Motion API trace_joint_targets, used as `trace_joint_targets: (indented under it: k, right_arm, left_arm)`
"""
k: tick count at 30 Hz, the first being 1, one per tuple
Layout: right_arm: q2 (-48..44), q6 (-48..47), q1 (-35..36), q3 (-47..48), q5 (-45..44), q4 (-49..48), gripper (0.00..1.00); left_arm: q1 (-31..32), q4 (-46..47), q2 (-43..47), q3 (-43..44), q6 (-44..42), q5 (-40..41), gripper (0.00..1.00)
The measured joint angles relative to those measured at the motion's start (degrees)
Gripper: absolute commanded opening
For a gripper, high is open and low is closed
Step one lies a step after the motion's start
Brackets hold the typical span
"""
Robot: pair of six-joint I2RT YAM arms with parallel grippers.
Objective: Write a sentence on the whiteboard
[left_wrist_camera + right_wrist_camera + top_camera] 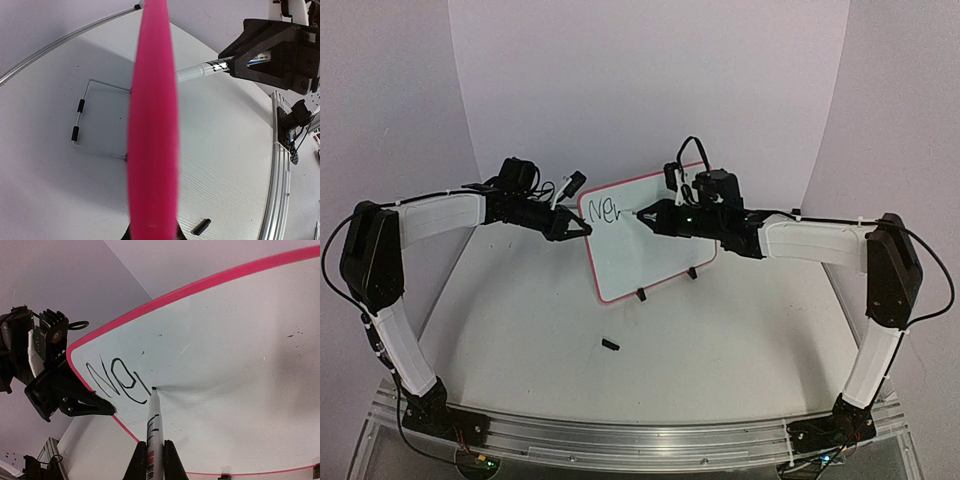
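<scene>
Pink frame edge is filling the centre of the left wrist view: the left gripper (582, 230) is pinching the whiteboard (655, 255) by its rim, left of centre in the top view. The right gripper (652, 216) is clamping the marker (154, 417), whose tip is touching the white face. As I am judging it, the danger is force. The board is leaning on a thin wire stand (74, 133), so a hard push from the pen could be rocking it or twisting it out of the left pinch, smearing or skewing the letters. Too light a touch would be breaking the stroke. The sentence (117, 381), only three or so letters so far, is sitting in the board's upper left corner, between the two claws, its last stroke ending at the pen tip.
</scene>
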State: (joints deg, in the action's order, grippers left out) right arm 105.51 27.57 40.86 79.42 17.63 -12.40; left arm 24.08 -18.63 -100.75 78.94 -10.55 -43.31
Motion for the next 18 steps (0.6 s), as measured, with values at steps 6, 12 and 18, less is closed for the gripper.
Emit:
trace_joint_targets:
  k: [6,12,18]
  right_arm:
    - [-0.33,0.05,-0.02,-0.66,-0.27,-0.27,0.00]
    - [-1.07,0.09,-0.40,-2.79,-1.09,-0.41,0.00]
    - [-1.07,0.09,-0.44,-2.95,-1.25,-0.39,0.00]
  left_arm:
    - [0.01,-0.04,0.00,0.00,-0.05,-0.02,0.00]
    - [0.06,-0.31,0.09,0.00,-0.13,0.02,0.00]
    - [0.20,-0.39,0.20,0.00,-0.11,0.17,0.00]
